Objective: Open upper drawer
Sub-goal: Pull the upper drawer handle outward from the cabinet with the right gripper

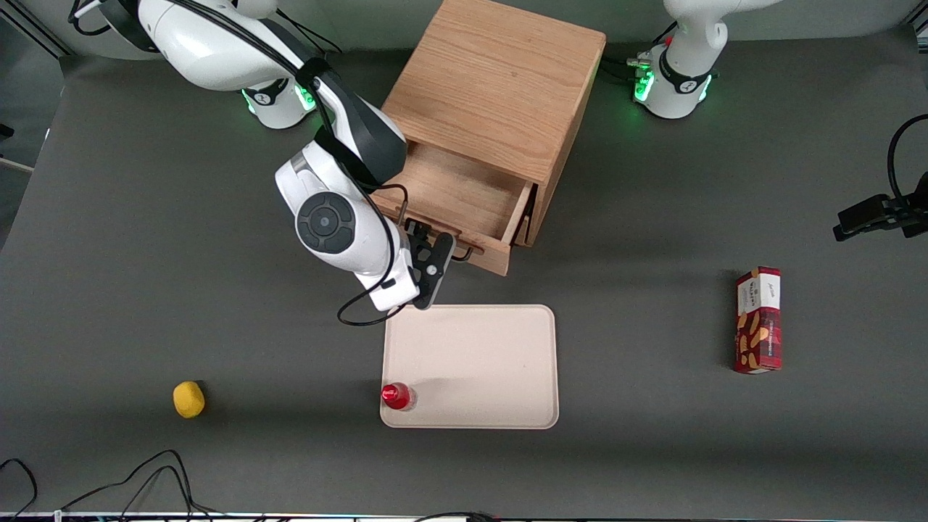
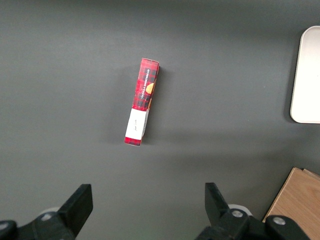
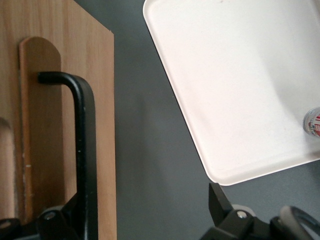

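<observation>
The fingers stand spread wide, clamped on nothing. The black bar handle runs between them, close against one finger and well apart from the other. The gripper sits in the middle of the front view, right at the face of the upper drawer.

That drawer stands pulled well out of the wooden cabinet in the upper middle of the frame, and its bare inside shows. Judged from that, the opening is largely done.

If more travel is wanted, it would be best to close the fingers squarely on the bar near its middle and pull straight along the drawer's own line. A skewed pull could bind the drawer or drag the cabinet across the worktop.

The beige tray lies just nearer the front camera, with a red-capped bottle on its corner. Any retreat should therefore lift clear rather than sweep low over the tray.
</observation>
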You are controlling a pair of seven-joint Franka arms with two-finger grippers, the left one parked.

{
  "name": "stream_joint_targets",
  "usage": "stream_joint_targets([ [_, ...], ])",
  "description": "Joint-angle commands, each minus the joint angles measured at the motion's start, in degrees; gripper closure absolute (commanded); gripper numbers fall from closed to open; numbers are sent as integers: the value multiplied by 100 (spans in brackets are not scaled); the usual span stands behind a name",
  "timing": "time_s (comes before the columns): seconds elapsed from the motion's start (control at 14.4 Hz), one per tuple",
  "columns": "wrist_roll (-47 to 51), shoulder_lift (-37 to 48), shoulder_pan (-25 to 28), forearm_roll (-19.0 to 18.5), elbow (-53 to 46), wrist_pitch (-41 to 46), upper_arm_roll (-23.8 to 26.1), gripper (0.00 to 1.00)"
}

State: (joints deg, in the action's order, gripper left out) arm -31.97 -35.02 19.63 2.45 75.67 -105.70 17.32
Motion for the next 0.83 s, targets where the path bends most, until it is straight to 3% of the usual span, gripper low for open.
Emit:
stream_joint_targets([
  [0.0,-152,-145,-38,-60,-245,6,-1,0],
  [0.76,-143,-198,-126,-69,-316,-240,-124,0],
])
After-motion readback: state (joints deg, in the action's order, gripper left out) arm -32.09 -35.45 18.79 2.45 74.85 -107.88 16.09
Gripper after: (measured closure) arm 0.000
